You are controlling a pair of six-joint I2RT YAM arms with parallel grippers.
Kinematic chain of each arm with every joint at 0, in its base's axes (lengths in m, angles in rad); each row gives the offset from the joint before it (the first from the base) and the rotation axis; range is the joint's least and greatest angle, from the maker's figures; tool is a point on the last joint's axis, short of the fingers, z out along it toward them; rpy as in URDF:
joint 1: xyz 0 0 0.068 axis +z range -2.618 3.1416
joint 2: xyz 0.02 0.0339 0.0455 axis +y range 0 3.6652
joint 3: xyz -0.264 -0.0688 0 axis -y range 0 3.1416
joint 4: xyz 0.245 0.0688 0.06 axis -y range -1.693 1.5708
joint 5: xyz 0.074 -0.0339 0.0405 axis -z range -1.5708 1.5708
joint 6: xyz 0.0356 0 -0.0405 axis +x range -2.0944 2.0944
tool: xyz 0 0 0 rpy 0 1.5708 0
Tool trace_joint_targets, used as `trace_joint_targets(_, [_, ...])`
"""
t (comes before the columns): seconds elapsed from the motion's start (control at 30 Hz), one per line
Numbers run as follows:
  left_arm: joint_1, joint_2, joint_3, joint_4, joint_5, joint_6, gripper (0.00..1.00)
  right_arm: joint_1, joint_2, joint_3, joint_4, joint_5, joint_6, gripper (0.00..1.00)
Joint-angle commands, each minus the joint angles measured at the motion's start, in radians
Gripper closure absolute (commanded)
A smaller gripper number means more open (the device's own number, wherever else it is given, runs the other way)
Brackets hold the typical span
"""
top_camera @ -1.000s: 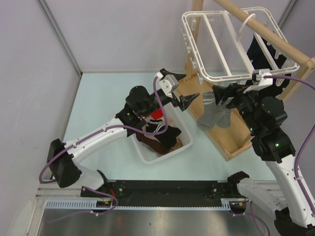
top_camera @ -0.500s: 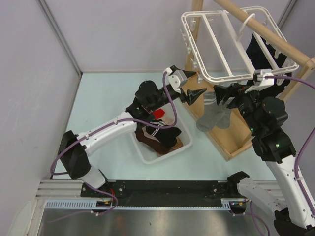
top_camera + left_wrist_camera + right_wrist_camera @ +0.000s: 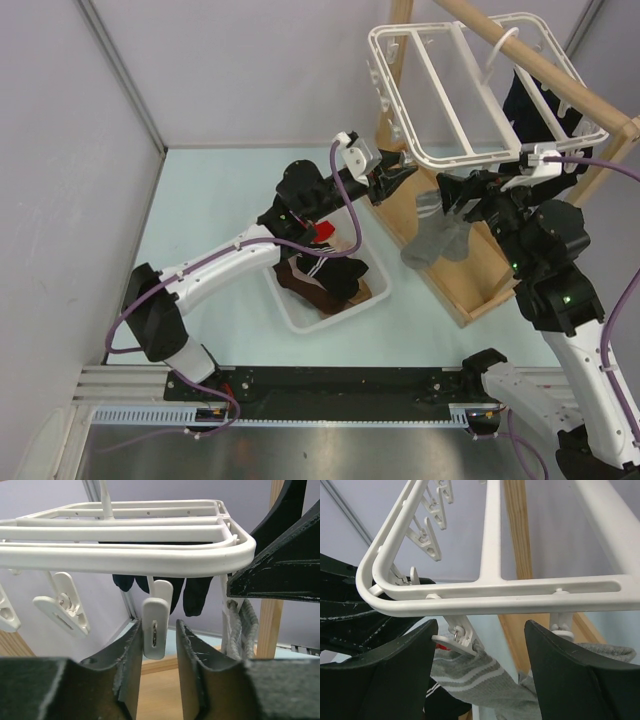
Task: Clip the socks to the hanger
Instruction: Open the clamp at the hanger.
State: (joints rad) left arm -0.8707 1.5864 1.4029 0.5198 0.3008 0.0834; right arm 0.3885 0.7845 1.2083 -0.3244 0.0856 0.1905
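Note:
The white hanger (image 3: 470, 155) hangs from the wooden pole; its frame (image 3: 125, 560) fills the left wrist view. My left gripper (image 3: 405, 178) is up at its near left corner. Its fingers stand narrowly open (image 3: 159, 626) around a dangling white clip (image 3: 155, 625): the left finger touches the clip and a small gap shows on the right. A grey striped sock (image 3: 435, 238) hangs from a neighbouring clip (image 3: 462, 637). My right gripper (image 3: 481, 625) is wide open under the hanger's edge (image 3: 490, 592), with the sock (image 3: 485, 680) hanging between and below its fingers, untouched.
A white basket (image 3: 300, 310) beside the left arm holds brown and black socks (image 3: 325, 280). Dark socks (image 3: 530, 100) hang at the hanger's far side. The wooden rack's base (image 3: 470, 270) lies under the hanger. The right gripper's black finger (image 3: 280, 575) is close beside the left one.
My left arm moved the last short way to the hanger's near corner, and its jaws narrowed around a clip. The right arm and grey sock stayed put.

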Motion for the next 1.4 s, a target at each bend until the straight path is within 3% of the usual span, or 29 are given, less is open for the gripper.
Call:
trace_joint_targets(0.0, [0.006,0.003,0.047,0.029,0.027,-0.027,0.71,-0.005,-0.022,0.008,0.027,-0.033,-0.005,0.25])
trace_joint_targets(0.17, [0.004,-0.006,0.054,0.022,0.028,-0.034,0.89,-0.005,-0.057,0.008,0.033,-0.105,-0.028,0.25])
trace_joint_targets(0.23, [-0.001,-0.017,0.053,0.008,0.023,-0.031,0.91,-0.004,-0.079,0.008,0.033,-0.13,-0.028,0.25])
trace_joint_targets(0.4, [-0.028,-0.039,0.048,-0.03,-0.014,0.013,0.93,-0.004,-0.108,0.008,0.054,-0.175,-0.014,0.25])
trace_joint_targets(0.73, [-0.073,-0.051,0.071,-0.092,-0.054,0.047,0.93,0.0,-0.034,0.01,0.125,-0.435,0.081,0.31])
trace_joint_targets(1.07, [-0.106,-0.048,0.099,-0.122,-0.035,0.064,0.92,-0.004,0.002,0.01,0.113,-0.267,0.108,0.34])
trace_joint_targets(1.37, [-0.122,-0.059,0.1,-0.161,-0.026,0.078,0.92,-0.017,0.009,0.01,0.146,-0.231,0.165,0.36])
